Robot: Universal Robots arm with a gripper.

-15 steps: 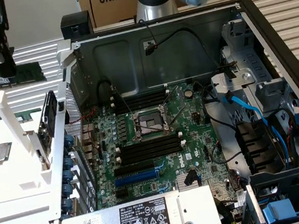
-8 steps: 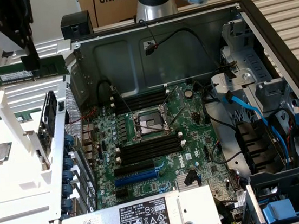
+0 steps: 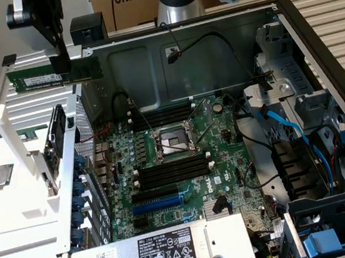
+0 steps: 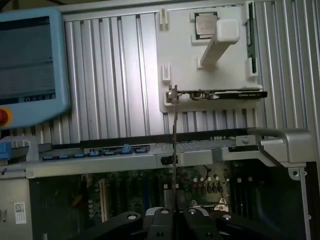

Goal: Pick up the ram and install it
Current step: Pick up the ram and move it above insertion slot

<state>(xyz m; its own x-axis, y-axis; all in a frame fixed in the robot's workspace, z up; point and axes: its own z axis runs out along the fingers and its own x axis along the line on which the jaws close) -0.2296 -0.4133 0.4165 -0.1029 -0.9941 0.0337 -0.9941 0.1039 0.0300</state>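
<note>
Currently, item: ram (image 3: 31, 80). You are gripping it with the hand (image 3: 62, 70) pinched shut around it, near the case (image 3: 146, 69) rim; carrying it level seems wise.

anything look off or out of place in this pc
Nothing looks broken or spilled. Only the ram sits oddly: the gripper holds it level in the air over the edge of the case at the exterior view's left, not in a slot.
</note>
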